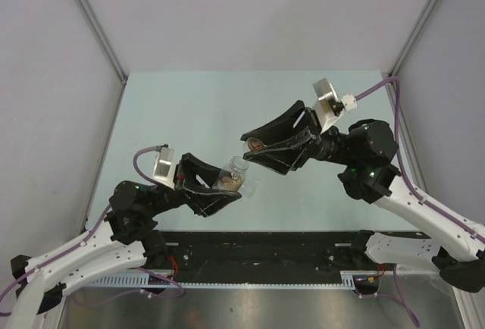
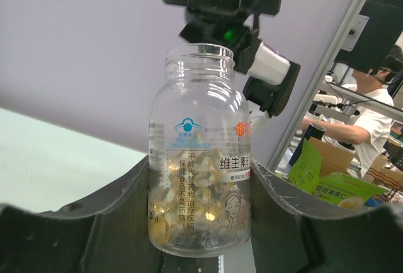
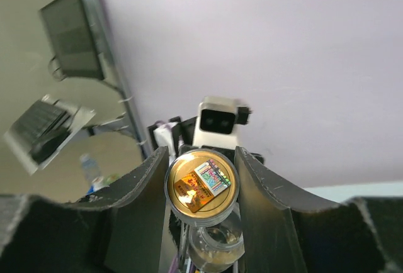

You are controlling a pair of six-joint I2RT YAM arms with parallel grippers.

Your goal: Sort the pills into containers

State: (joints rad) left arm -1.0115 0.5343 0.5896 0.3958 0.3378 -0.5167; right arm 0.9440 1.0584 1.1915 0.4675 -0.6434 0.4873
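Note:
My left gripper (image 1: pixel 225 183) is shut on a clear, uncapped bottle (image 1: pixel 232 176) and holds it above the table, mouth up and tilted toward the right arm. In the left wrist view the bottle (image 2: pixel 200 160) stands between the fingers (image 2: pixel 107 222), its lower half filled with pale yellow-tan pills (image 2: pixel 189 191). My right gripper (image 1: pixel 255 147) is shut on the bottle's round gold-topped cap (image 1: pixel 255 145), held just above and right of the bottle's mouth. In the right wrist view the cap's gold top (image 3: pixel 201 182) faces the camera, with the bottle's open mouth (image 3: pixel 217 238) right below it. No blue cap shows.
The pale green table (image 1: pixel 227 101) is walled by grey panels with metal frame posts (image 1: pixel 95 26) at the back corners. A black strip (image 1: pixel 265 245) runs along the near edge between the arm bases.

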